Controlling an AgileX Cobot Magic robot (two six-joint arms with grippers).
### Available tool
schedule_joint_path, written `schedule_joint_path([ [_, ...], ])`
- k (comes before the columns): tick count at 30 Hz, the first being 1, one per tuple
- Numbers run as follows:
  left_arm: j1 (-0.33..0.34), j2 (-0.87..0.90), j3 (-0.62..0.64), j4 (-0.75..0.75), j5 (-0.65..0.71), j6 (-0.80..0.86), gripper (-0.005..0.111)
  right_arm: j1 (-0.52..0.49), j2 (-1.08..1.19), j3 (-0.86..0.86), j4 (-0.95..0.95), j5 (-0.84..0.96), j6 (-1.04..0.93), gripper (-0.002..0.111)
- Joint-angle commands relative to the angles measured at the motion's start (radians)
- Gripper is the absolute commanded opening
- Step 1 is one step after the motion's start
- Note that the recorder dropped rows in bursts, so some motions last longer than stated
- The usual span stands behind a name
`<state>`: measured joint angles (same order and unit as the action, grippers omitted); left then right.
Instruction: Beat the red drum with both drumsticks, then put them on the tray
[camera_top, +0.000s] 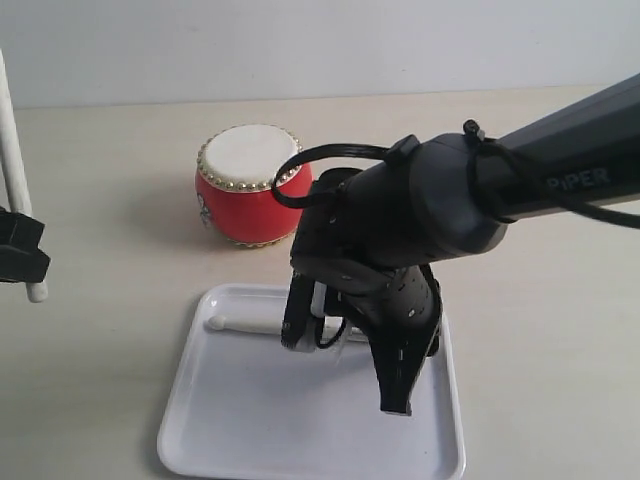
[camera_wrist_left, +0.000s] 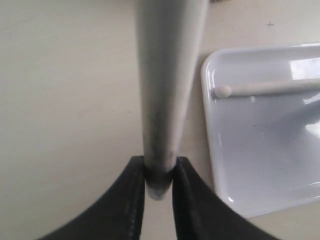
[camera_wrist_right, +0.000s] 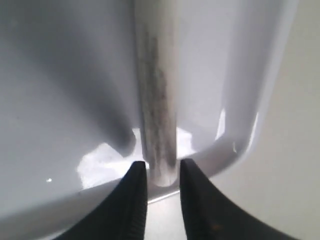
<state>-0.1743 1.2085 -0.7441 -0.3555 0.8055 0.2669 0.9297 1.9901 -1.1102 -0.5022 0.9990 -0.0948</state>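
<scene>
The red drum (camera_top: 250, 186) stands upright on the table behind the white tray (camera_top: 250, 430). My right gripper (camera_top: 318, 326) reaches low over the tray's far part, part open around the butt of one drumstick (camera_top: 245, 324). That stick lies level across the tray with its rounded tip pointing left. In the right wrist view the jaws (camera_wrist_right: 162, 172) flank the stick's end (camera_wrist_right: 157, 110) just over the tray rim (camera_wrist_right: 235, 150). At the far left my left gripper (camera_top: 20, 248) is shut on the other drumstick (camera_top: 12, 150), which stands nearly upright. In the left wrist view this gripper (camera_wrist_left: 159, 172) pinches the stick (camera_wrist_left: 170, 75) beside the tray (camera_wrist_left: 260, 165).
The pale table (camera_top: 540, 300) runs to a white wall at the back. My right arm (camera_top: 520, 175) crosses above the tray's right side and hides part of it. The drum sits close to the tray's far left corner.
</scene>
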Motion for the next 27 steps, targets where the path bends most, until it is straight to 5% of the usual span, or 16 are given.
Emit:
schedule_joint_path([
  [1,0.003,-0.011,0.041,-0.157,-0.013,0.087,0.000,0.001,-0.134,0.007,0.075,0.008,0.160,0.024],
  [10,0.003,-0.017,0.250,-0.733,-0.020,0.471,0.000,0.001,-0.513,0.188,0.308,-0.275,0.288,0.024],
  [17,-0.014,-0.017,0.339,-1.345,0.032,0.771,0.000,0.001,-0.667,0.206,0.420,-0.399,0.314,0.024],
  [24,-0.142,-0.017,0.465,-1.389,0.057,0.921,0.000,0.001,-0.697,0.179,0.589,-0.456,0.235,0.033],
  [27,-0.227,-0.017,0.489,-1.389,0.080,1.026,0.000,0.001,-0.655,0.118,0.868,-0.473,0.008,0.041],
])
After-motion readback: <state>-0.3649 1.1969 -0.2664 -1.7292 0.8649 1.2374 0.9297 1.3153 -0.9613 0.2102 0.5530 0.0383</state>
